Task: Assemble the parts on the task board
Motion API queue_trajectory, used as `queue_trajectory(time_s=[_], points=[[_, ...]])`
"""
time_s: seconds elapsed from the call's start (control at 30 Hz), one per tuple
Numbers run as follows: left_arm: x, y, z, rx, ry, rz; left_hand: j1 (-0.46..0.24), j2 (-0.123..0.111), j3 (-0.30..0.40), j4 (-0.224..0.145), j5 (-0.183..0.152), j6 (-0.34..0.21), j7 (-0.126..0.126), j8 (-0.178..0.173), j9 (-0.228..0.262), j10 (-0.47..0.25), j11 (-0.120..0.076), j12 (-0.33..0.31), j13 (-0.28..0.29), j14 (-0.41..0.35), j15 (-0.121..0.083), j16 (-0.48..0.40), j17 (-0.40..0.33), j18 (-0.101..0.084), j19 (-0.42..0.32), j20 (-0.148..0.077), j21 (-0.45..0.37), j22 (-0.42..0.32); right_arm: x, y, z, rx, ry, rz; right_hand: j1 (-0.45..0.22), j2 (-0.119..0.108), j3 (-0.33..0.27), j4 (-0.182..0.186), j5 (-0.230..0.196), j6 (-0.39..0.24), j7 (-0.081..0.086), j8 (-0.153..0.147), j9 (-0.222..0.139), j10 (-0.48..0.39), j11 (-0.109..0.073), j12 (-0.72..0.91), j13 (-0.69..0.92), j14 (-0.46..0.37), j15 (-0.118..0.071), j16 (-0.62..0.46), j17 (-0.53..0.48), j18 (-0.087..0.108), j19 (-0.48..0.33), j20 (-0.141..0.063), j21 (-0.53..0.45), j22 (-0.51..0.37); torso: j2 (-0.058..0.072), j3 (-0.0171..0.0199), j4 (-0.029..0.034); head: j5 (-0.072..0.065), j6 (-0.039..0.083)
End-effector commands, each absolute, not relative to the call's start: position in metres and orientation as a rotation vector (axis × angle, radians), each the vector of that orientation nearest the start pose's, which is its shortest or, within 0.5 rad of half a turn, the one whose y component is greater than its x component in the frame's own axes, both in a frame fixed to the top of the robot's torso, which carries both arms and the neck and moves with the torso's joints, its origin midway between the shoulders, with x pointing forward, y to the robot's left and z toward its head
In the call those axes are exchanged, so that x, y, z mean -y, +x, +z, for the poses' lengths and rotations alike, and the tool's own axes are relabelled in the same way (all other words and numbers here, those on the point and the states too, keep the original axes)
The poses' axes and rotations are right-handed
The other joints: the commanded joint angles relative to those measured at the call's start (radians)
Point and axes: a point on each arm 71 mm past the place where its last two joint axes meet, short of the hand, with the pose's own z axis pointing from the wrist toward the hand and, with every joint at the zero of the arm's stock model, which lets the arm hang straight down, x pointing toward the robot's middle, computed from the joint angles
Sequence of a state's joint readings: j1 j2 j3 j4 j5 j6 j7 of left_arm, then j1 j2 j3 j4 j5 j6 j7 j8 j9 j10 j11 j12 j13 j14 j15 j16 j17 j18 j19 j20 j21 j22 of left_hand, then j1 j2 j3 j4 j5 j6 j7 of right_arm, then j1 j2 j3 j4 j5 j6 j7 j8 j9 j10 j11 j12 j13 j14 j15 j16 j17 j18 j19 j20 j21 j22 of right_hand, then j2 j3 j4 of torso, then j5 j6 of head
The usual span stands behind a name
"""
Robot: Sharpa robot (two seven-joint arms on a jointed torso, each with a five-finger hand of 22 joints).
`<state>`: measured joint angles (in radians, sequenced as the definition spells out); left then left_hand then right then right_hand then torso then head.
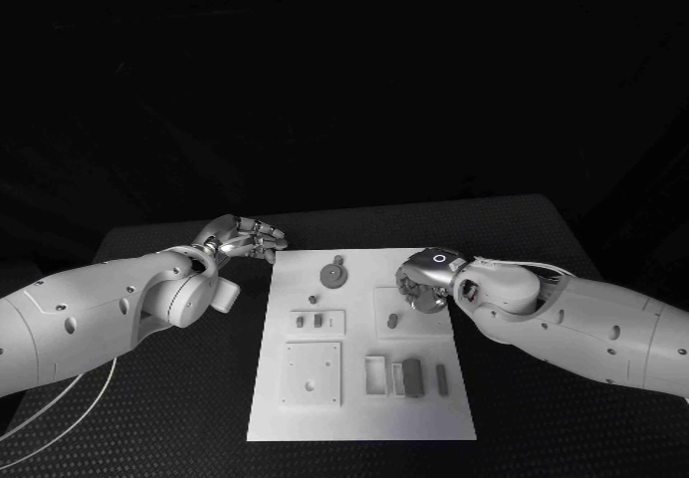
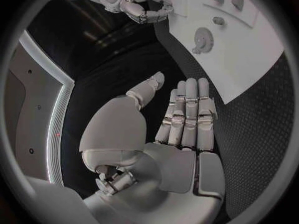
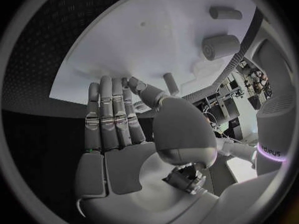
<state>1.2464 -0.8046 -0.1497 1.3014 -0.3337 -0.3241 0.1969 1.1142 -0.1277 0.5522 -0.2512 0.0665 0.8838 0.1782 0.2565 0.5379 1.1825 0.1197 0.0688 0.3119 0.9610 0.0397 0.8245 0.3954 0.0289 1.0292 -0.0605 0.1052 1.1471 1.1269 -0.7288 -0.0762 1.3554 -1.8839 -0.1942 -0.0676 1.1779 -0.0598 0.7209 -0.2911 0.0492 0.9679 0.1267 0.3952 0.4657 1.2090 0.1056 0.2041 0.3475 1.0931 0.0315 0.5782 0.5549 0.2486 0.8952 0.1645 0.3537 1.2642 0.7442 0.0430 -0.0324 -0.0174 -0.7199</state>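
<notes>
Not much seems to be done yet. The task board point(image 1: 359, 398) is laid mid-frame in the head view, with a gear point(image 1: 335, 273) seated near its upper edge and small grey parts point(image 1: 412, 376) scattered lower right. The left hand point(image 1: 241, 239), upper left off the board, is kept open with nothing held; the right hand point(image 1: 422, 282) is positioned over the board's right side, fingers extended, nothing gripped.
</notes>
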Motion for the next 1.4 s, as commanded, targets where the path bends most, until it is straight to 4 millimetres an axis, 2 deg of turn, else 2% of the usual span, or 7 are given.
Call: queue_trajectory(time_s=[0.03,0.3,0.5,0.93,1.4], points=[[-0.257,0.521,-0.212,-1.649,-0.879,-1.115,-0.007,-0.002,-0.005,-0.001,-0.001,-0.009,0.0,0.001,-0.001,-0.008,-0.002,-0.001,-0.002,0.004,0.004,-0.004,0.002,0.002,0.004,0.005,-0.006,-0.001,0.188,0.481,-0.27,-1.801,-0.671,0.346,0.007,-0.005,0.009,0.001,0.001,0.01,-0.004,0.003,0.002,-0.002,0.001,-0.048,-0.189,-0.003,0.009,-0.006,0.004,0.013,-0.005,0.005,-0.007,0.003,0.0,0.0002,-0.0009,-0.001,-0.001],[-0.256,0.521,-0.213,-1.653,-0.878,-1.114,-0.004,-0.004,-0.005,-0.003,0.0,-0.012,0.001,0.0,-0.002,-0.011,0.0,-0.001,-0.002,0.005,0.003,-0.005,0.004,0.002,0.005,0.005,-0.007,-0.001,0.187,0.48,-0.268,-1.777,-0.662,0.355,0.033,-0.018,0.023,0.0,0.001,0.019,-0.008,0.003,0.004,0.001,0.002,-0.055,-0.188,-0.003,0.011,-0.008,0.019,0.013,-0.004,0.003,-0.007,0.014,-0.001,0.0,-0.0001,-0.003,0.0],[-0.255,0.521,-0.213,-1.652,-0.877,-1.114,-0.001,-0.004,-0.004,-0.004,0.003,-0.017,0.003,-0.002,-0.003,-0.014,0.001,-0.002,-0.003,0.006,0.003,-0.007,0.007,0.002,0.007,0.004,-0.008,-0.001,0.183,0.477,-0.265,-1.73,-0.647,0.382,0.055,-0.034,0.025,0.0,0.001,0.038,-0.016,0.009,0.009,0.024,-0.008,-0.051,-0.181,0.02,-0.001,0.004,0.042,0.013,0.024,-0.006,0.007,0.029,0.0,0.0001,-0.0002,-0.003,-0.001],[-0.256,0.521,-0.213,-1.646,-0.878,-1.109,0.0,-0.003,-0.003,-0.004,0.004,-0.018,0.004,-0.002,-0.003,-0.015,0.001,-0.001,-0.002,0.008,0.003,-0.007,0.009,0.002,0.009,0.004,-0.009,-0.001,0.185,0.473,-0.259,-1.684,-0.619,0.398,0.062,-0.04,0.028,0.0,0.001,0.051,-0.021,0.012,0.016,0.044,-0.015,-0.049,-0.173,0.037,-0.011,0.01,0.066,0.013,0.043,-0.014,0.015,0.042,0.0,-0.0011,-0.0005,-0.002,0.001],[-0.259,0.523,-0.213,-1.643,-0.88,-1.102,-0.001,-0.004,-0.004,-0.003,0.005,-0.019,0.004,-0.002,-0.003,-0.015,0.001,0.0,-0.002,0.009,0.002,-0.008,0.01,0.002,0.01,0.004,-0.009,-0.001,0.183,0.475,-0.243,-1.666,-0.575,0.444,0.06,-0.042,0.028,0.002,0.001,0.054,-0.022,0.012,0.018,0.048,-0.016,-0.049,-0.171,0.041,-0.013,0.01,0.072,0.013,0.049,-0.015,0.016,0.046,0.0,-0.0004,0.0,-0.001,0.003]])
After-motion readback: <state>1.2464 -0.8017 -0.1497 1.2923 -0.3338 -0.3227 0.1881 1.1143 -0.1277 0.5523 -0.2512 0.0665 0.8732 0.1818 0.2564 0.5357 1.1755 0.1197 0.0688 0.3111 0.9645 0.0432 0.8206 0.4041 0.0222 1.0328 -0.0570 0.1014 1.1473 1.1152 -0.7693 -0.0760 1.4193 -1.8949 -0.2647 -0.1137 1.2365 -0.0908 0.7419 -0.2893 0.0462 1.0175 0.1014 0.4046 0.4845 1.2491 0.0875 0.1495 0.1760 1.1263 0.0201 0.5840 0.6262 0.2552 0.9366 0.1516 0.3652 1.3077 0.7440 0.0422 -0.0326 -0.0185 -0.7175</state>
